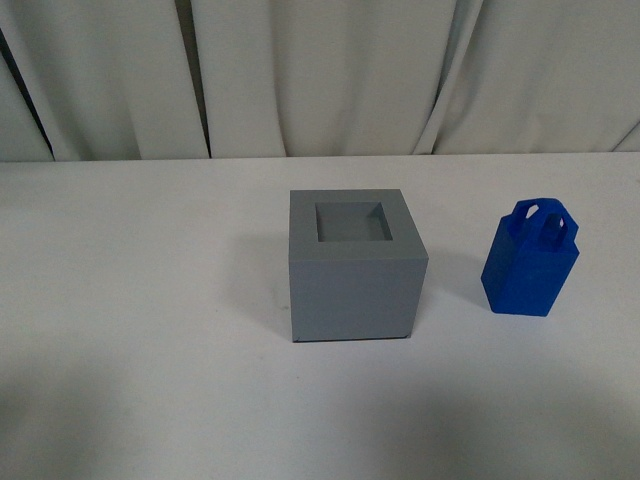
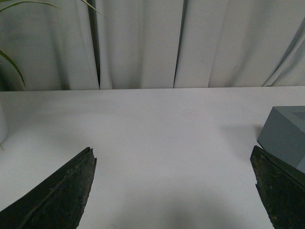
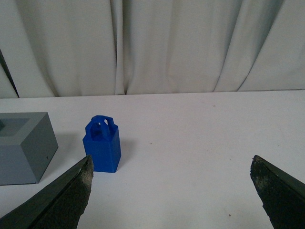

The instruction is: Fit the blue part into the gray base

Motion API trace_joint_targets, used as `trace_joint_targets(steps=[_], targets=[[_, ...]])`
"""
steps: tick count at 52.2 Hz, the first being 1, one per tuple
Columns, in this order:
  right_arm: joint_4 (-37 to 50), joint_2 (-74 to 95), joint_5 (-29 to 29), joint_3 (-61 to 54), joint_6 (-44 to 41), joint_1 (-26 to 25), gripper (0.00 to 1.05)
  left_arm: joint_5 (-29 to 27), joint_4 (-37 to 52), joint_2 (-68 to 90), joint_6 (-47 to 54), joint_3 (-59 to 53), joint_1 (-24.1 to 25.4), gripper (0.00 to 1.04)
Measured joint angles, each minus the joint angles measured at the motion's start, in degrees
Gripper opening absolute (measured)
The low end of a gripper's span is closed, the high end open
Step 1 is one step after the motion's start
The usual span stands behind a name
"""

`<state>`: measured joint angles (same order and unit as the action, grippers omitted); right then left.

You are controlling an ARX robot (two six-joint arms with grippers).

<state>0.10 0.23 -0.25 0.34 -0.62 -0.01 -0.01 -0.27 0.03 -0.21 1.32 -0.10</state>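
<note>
Front view: the gray base [image 1: 355, 285] sits at the centre of the frame on the white table [image 1: 130, 300]. The blue part [image 1: 530, 265] stands upright at centre right, apart from it. No arm shows.

Left wrist view: the left gripper [image 2: 172, 152] is spread wide with nothing between its fingers. A corner of the gray base [image 2: 286, 133] lies beside one finger.

Right wrist view: the right gripper [image 3: 171, 160] gapes wide and empty. The blue part [image 3: 102, 145] stands just ahead of one fingertip, and the gray base [image 3: 24, 148] lies to the left of it.

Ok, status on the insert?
Left gripper open, right gripper open, both empty. Blue part upright, right of gray base, apart. Recess empty, nothing between them.
</note>
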Motion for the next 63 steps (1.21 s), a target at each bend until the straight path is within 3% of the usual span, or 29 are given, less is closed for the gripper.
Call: trace_joint_targets(steps=[63], targets=[[0.00, 0.00, 0.02, 0.00, 0.02, 0.00, 0.97, 0.00, 0.00, 0.00, 0.00, 0.00, 0.00, 0.99]])
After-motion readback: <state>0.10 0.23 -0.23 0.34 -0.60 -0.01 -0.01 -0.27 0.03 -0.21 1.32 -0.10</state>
